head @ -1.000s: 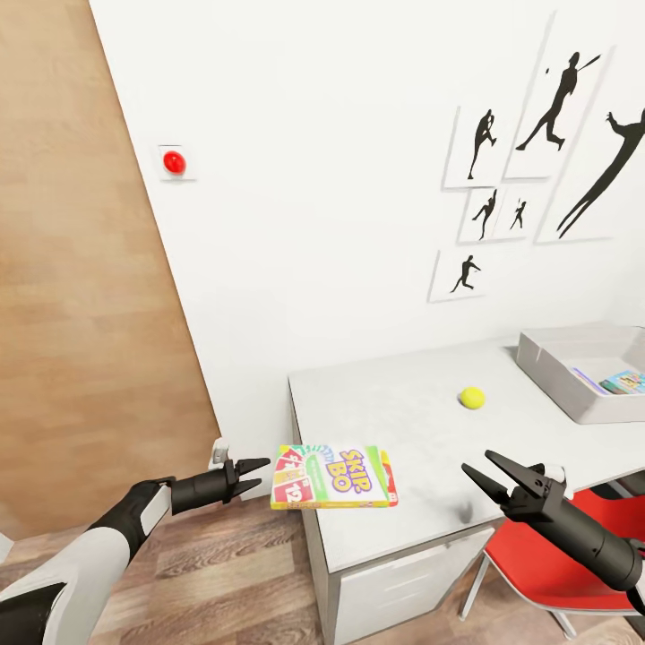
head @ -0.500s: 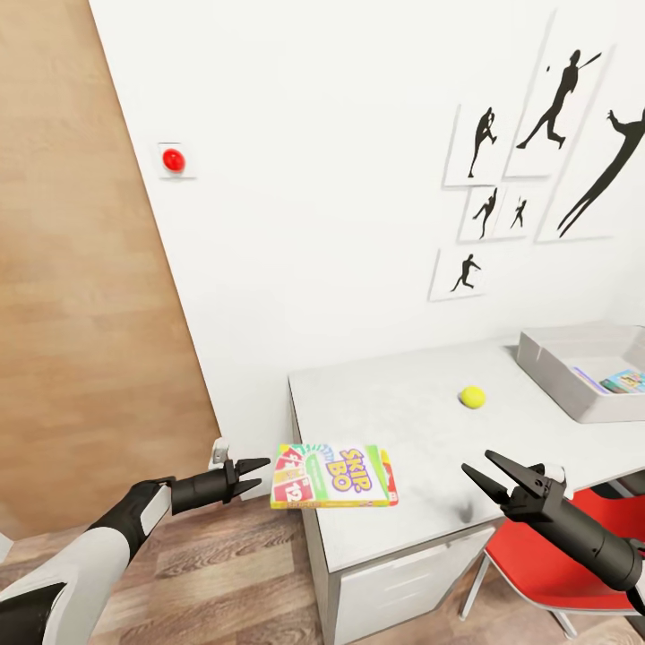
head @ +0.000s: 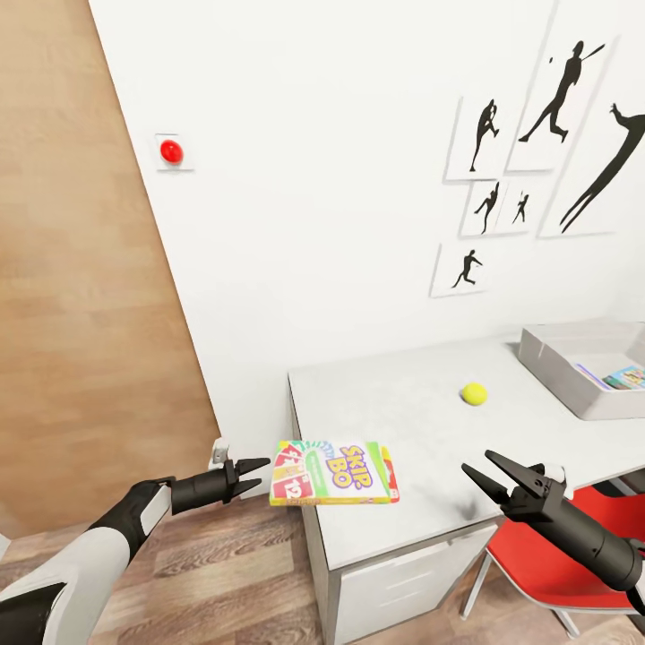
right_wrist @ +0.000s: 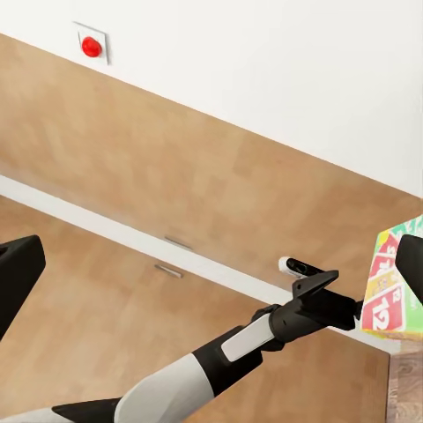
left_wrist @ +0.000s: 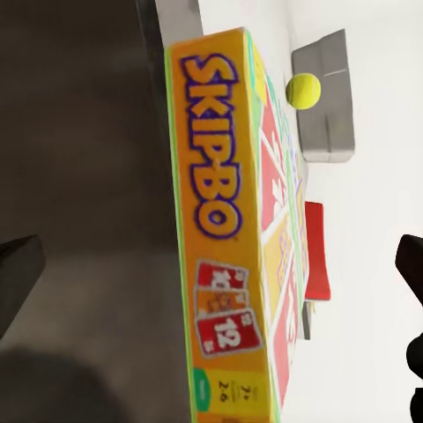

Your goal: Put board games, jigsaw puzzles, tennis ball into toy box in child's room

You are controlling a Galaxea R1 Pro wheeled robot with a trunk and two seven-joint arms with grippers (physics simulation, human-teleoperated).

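A long yellow-red-green board game (head: 334, 473) marked SKIP-BO lies flat on the white table (head: 403, 421), overhanging its left edge. My left gripper (head: 258, 474) is open just left of the box, fingertips a little apart from it. The left wrist view has the board game (left_wrist: 225, 229) straight ahead between the spread fingers. My right gripper (head: 479, 470) hangs open over the table's front edge, holding nothing. The tennis ball (head: 474, 392) rests mid-table. At the right end is the grey toy box (head: 560, 358), with a teal board game (head: 627, 378) inside.
A red-and-white chair (head: 546, 564) is tucked under the table's front right, below my right arm. A wood-panelled wall (head: 81, 313) stands at left, a red button (head: 170, 151) on the white wall, black silhouette pictures (head: 537, 134) above the table. Plank floor lies under my left arm.
The whole picture has shifted slightly, so the camera moved. Both grippers and the board game keep their places.
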